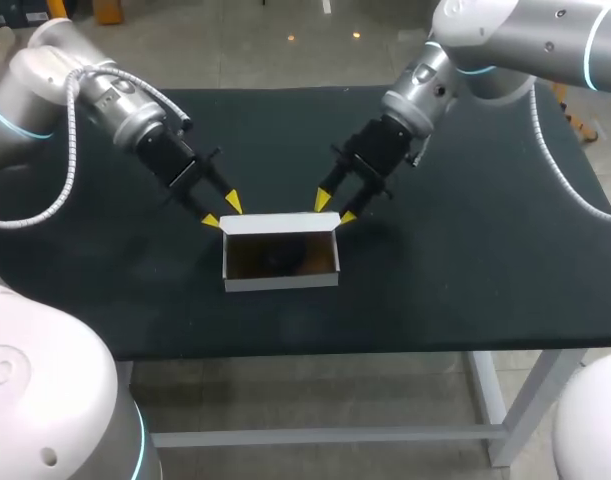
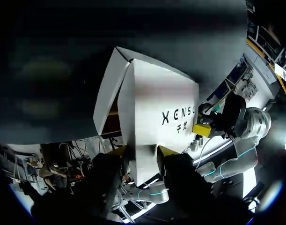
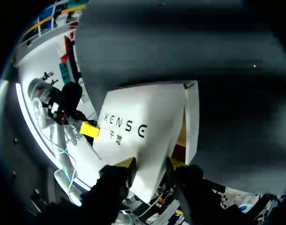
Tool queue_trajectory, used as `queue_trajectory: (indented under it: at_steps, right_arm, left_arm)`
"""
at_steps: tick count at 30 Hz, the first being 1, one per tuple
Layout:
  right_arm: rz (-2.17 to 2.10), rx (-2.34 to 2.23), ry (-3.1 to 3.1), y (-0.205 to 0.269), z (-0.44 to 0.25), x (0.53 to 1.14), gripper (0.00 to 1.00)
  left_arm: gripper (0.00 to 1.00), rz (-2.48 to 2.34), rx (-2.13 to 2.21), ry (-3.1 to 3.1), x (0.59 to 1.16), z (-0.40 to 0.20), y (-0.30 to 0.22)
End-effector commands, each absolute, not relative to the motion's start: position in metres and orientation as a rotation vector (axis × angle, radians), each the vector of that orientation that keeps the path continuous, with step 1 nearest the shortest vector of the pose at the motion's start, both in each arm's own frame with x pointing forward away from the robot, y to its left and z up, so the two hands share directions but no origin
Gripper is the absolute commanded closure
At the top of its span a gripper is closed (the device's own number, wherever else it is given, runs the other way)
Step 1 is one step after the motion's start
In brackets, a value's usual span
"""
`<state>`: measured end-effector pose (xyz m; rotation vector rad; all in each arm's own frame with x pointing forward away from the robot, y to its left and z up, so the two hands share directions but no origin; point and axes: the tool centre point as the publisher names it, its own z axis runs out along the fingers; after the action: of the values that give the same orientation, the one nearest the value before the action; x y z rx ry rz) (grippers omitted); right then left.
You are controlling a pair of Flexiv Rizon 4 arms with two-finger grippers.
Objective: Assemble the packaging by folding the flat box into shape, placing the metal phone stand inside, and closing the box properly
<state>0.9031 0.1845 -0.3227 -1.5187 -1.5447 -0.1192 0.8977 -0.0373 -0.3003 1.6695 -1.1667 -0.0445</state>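
Observation:
A white cardboard box stands open-topped in the middle of the black table, its brown inside showing a dark shape that I cannot make out. Its printed rear flap stands up along the back edge. My left gripper straddles the flap's left rear corner and my right gripper the right rear corner. In the left wrist view the white panel fills the gap of the left gripper. In the right wrist view the panel likewise sits in my right gripper.
The black tabletop stretches to both sides and in front of the box, and its front edge lies a short way below the box in the head view. Both arms slant in from the rear corners.

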Motion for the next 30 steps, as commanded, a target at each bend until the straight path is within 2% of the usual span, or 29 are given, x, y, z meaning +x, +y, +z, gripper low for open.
queue_trajectory:
  at_steps: [1,12,21,30]
  right_arm:
    - [-0.101,-1.503,-1.542,0.1922,-0.3240,0.9086,0.55]
    - [-0.093,-1.498,-1.540,0.1943,-0.3247,0.9108,0.54]
    - [-0.094,-1.499,-1.539,0.1936,-0.3238,0.9116,0.54]
    - [-0.090,-1.493,-1.542,0.1945,-0.3245,0.9120,0.55]
  left_arm:
    - [0.58,-0.042,1.662,-1.155,0.9038,-0.3023,-0.0442]
    - [0.59,0.010,1.653,-1.125,0.9066,-0.3019,-0.0485]
    - [0.67,0.029,1.657,-1.119,0.9062,-0.3027,-0.0467]
    - [0.67,0.048,1.661,-1.118,0.9040,-0.3023,-0.0455]
